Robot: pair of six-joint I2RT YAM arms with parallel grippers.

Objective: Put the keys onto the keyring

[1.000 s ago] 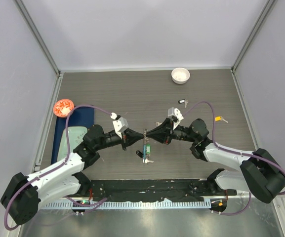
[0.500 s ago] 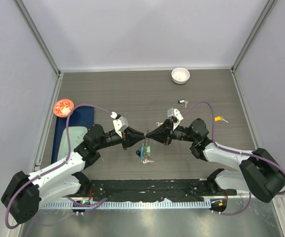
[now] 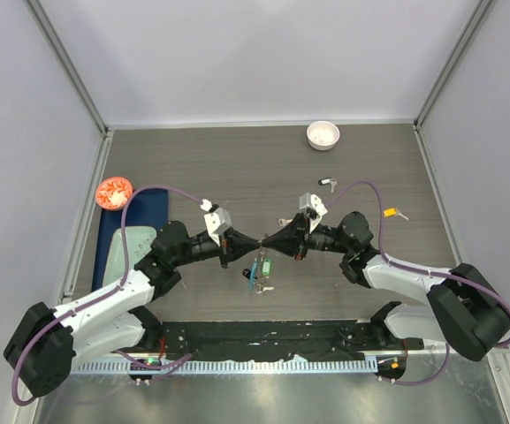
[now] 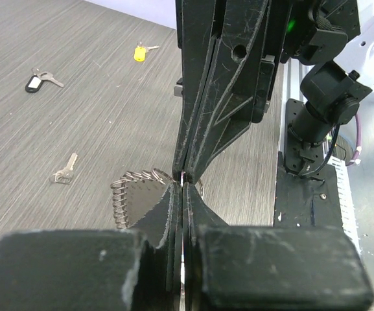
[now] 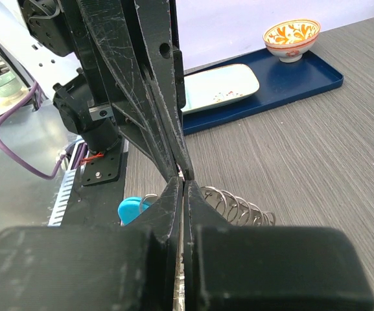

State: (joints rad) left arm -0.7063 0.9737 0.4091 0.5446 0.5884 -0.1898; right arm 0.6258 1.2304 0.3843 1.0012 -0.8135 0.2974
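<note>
In the top view my left gripper (image 3: 258, 240) and right gripper (image 3: 266, 240) meet tip to tip above the middle of the table. Both are shut, with a thin sliver of metal pinched between each pair of jaws. The keyring (image 3: 261, 270), a coil of silver loops (image 4: 131, 194) (image 5: 238, 206) with a blue segment (image 5: 131, 208), hangs just below that point. Loose keys lie on the table: a black-tagged key (image 4: 34, 81) (image 3: 327, 183), a yellow-tagged key (image 4: 139, 50) (image 3: 396, 213) and a plain key (image 4: 63, 172).
A small white bowl (image 3: 323, 134) stands at the back right. At the left lies a blue tray (image 3: 122, 231) holding an orange-patterned bowl (image 5: 292, 37) and a pale green plate (image 5: 219, 87). Grey walls close in the table on three sides.
The left gripper has hardly moved, and both sets of fingertips still meet. The keyring under them has shifted slightly. The loose keys have not moved.
</note>
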